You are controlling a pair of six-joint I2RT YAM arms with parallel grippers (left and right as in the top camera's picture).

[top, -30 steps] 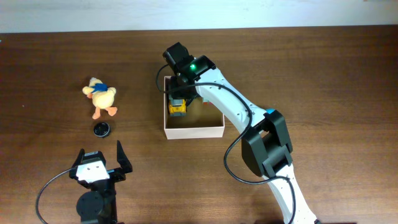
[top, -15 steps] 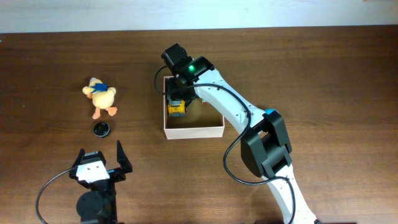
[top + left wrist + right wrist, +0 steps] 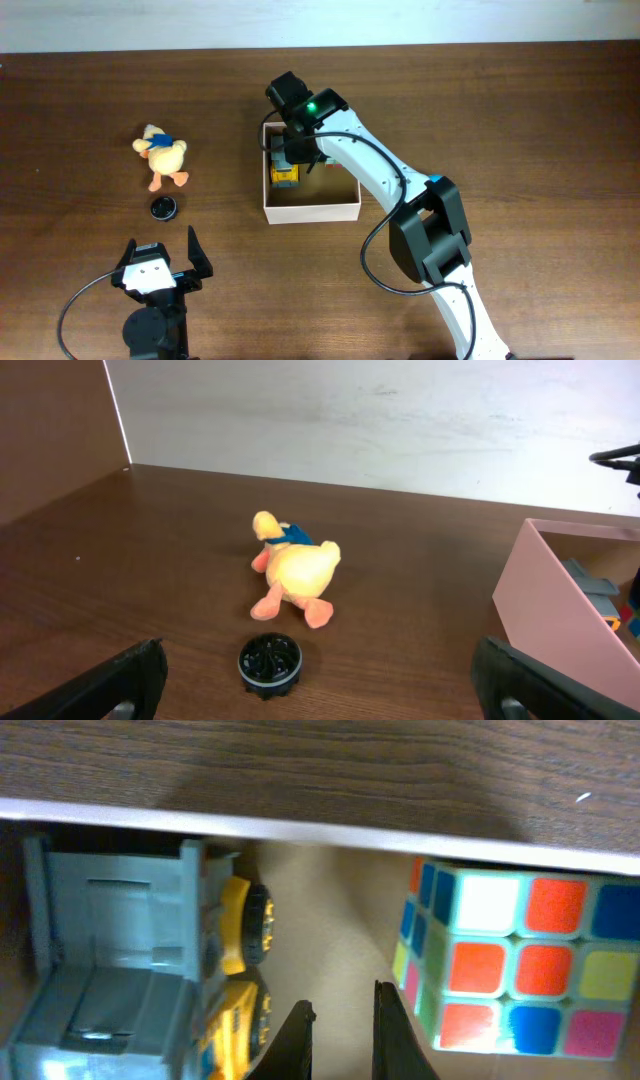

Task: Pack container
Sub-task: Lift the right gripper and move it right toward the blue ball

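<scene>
The container (image 3: 312,211), a shallow pale cardboard box, sits mid-table. My right gripper (image 3: 292,158) reaches down into its rear middle. In the right wrist view its jaws (image 3: 340,1005) stand almost together with nothing between them, over the tan floor. A grey and yellow toy truck (image 3: 120,950) lies to their left and a colour cube (image 3: 500,960) to their right, both inside the box wall (image 3: 300,832). The truck also shows in the overhead view (image 3: 285,176). My left gripper (image 3: 163,250) is wide open and empty near the front edge.
A yellow plush duck (image 3: 163,157) lies on the table to the left of the box, with a small black round cap (image 3: 163,208) just in front of it. Both also show in the left wrist view, the duck (image 3: 295,570) and the cap (image 3: 269,661).
My right gripper shifted slightly left, then back right and a little deeper over the box's rear middle. The left arm and the toys have not moved.
</scene>
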